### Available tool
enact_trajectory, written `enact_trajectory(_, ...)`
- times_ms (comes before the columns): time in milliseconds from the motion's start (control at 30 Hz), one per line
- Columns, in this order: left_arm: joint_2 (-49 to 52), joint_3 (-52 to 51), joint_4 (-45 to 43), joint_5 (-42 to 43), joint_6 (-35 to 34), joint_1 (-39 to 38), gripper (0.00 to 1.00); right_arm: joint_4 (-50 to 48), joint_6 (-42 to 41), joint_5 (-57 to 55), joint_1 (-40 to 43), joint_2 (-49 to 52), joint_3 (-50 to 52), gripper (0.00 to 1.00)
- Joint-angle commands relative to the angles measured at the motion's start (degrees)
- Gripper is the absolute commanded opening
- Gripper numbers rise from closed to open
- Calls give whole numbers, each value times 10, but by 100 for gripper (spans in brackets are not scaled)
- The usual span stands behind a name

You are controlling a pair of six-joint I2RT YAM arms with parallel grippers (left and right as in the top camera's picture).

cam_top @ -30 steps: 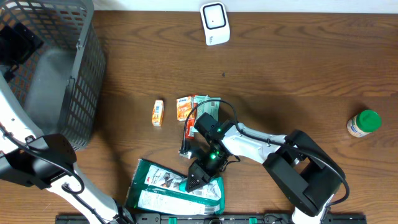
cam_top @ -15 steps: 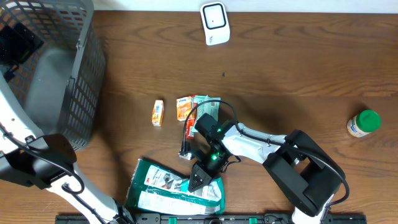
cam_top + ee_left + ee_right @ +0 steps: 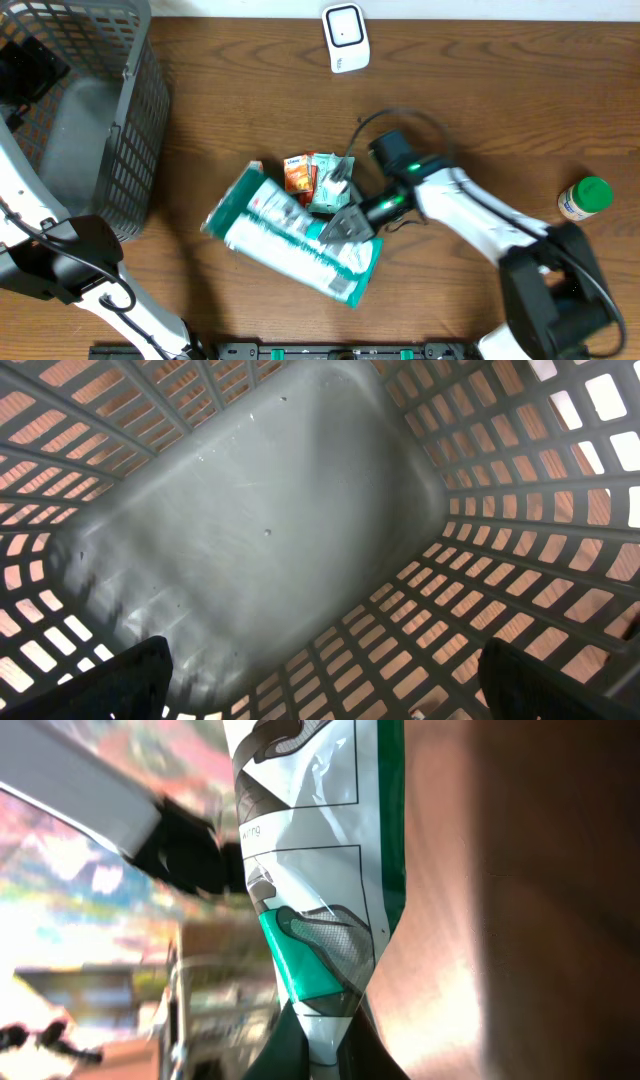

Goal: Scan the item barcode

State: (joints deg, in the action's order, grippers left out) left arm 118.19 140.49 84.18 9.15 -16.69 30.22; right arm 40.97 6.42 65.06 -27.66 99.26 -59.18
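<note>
Pouch (image 3: 285, 235) of green-and-white film, seemingly light, floppy and slick (best pinched at its sealed edge), is held up above the table near small packets (image 3: 298, 173), right gripper (image 3: 338, 226) clamped on that edge, left gripper (image 3: 320, 680) spread wide inside the basket (image 3: 135, 110).

Basket (image 3: 130, 120): one
Scanner (image 3: 345, 38): one
Green-and-white bag (image 3: 290, 235): one
Small packets (image 3: 297, 173): four showing, one just barely
Green-lidded jar (image 3: 584, 198): one

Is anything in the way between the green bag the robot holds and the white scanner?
Just three little things: an orange packet, a red packet and a green packet lie flat by the green bag, on its scanner side. Past them, only bare table reaches the white scanner.
</note>
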Motion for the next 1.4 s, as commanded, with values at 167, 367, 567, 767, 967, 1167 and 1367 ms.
enact_trajectory(167,-13,10,2,7,-1,0,98,18,-73,-40,182,-64,-9,1)
enact_trajectory(367,-13,10,2,7,-1,0,98,17,-130,-122,240,-64,9,1)
enact_trajectory(567,-14,10,2,7,-1,0,98,-33,-238,-212,242,-64,38,1)
enact_trajectory(767,-14,10,2,7,-1,0,98,-121,-352,-230,242,-64,100,1)
enact_trajectory(967,-14,10,2,7,-1,0,98,-147,-407,-261,242,-64,151,1)
enact_trajectory(1167,-13,10,2,7,-1,0,98,-144,-384,-262,242,-64,169,46)
enact_trajectory(1367,-13,10,2,7,-1,0,98,-145,-311,-262,242,-64,169,66)
